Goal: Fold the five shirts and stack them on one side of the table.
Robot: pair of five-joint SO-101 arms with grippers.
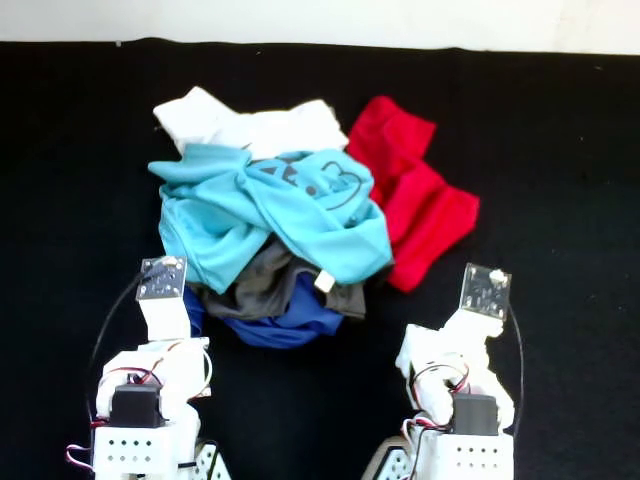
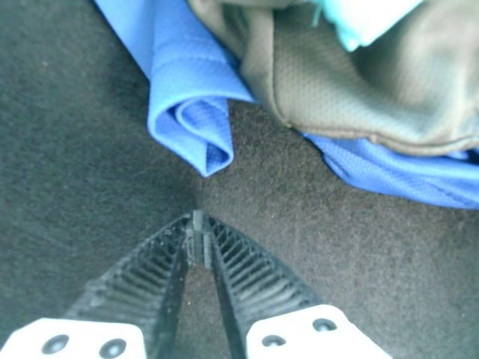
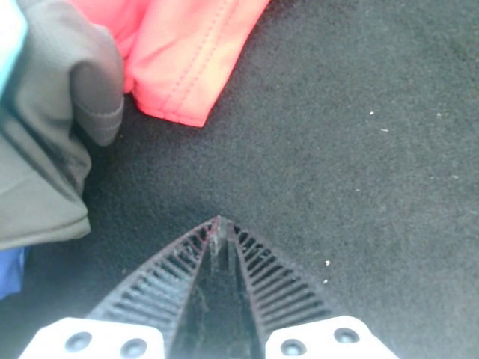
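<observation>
Several shirts lie in a heap at the middle of the black table (image 1: 560, 150): a white shirt (image 1: 250, 125) at the back, a red shirt (image 1: 415, 200) to the right, a turquoise shirt (image 1: 280, 205) on top, a grey shirt (image 1: 265, 285) and a blue shirt (image 1: 290, 320) beneath it at the front. My left gripper (image 2: 197, 223) is shut with nothing in it, just short of a folded blue shirt corner (image 2: 198, 131). My right gripper (image 3: 219, 226) is shut and empty over bare cloth, a short way from the red shirt's hem (image 3: 187, 67) and the grey shirt (image 3: 52, 127).
Both arms sit folded back at the near edge, one arm (image 1: 160, 340) at the left and the other arm (image 1: 465, 350) at the right. Bare black table surface lies to the left, right and front of the heap.
</observation>
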